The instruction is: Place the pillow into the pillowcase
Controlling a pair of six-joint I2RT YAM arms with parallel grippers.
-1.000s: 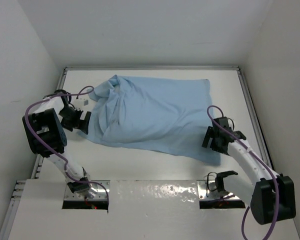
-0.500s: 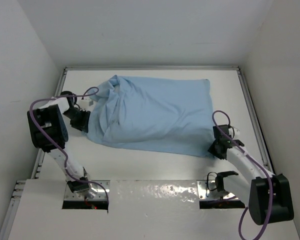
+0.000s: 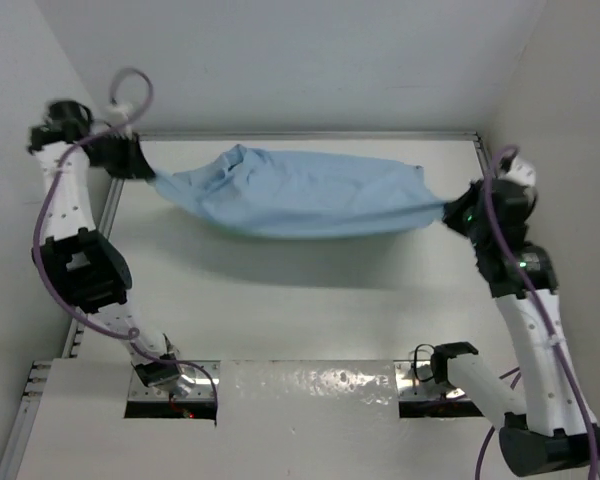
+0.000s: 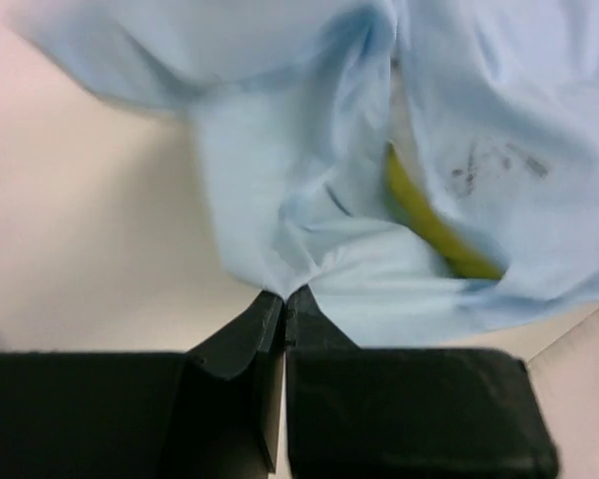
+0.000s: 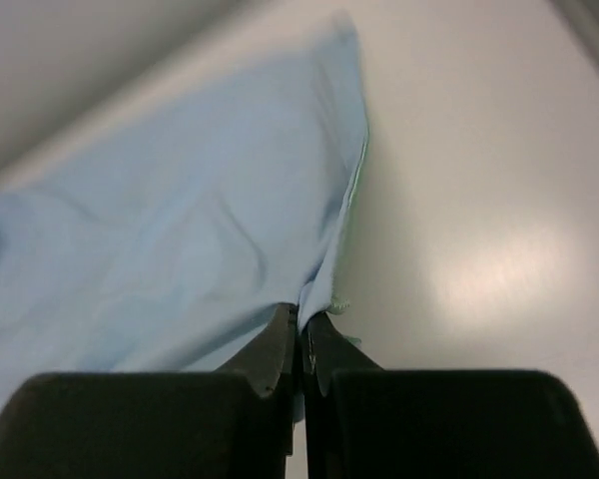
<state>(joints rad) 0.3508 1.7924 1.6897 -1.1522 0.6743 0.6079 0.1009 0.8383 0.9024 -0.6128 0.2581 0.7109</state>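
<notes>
From the top view, the pillowcase (image 3: 300, 195) has its front edge lifted, while the back part still lies on the surface (image 3: 280, 310). One end is pinched in the left hand (image 3: 130, 158), raised high at the far left. The other end is pinched in the right hand (image 3: 458, 213), which sits a little higher at the far right. The sag between the hands shows no sign of a pillow inside, so the step looks like lifting the case to spread it out. Doing this well calls for firm pinches in both hands and some slack in the span between them. A hard pull apart could tear a corner out of a hand.

In the left wrist view, the fingers are clenched on a gathered tip of cloth (image 4: 283, 299) just ahead of them. Up and to the right of that tip, a fold in the fabric shows a strip of its green other side. No mouth is clear to see at this end. Raising both hands should lift more of the case off the table.

In the right wrist view, the fingers are clamped on a thin corner (image 5: 301, 319), with the case spreading ahead and to the left. The bite is shallow, so any shake should be gentle.
</notes>
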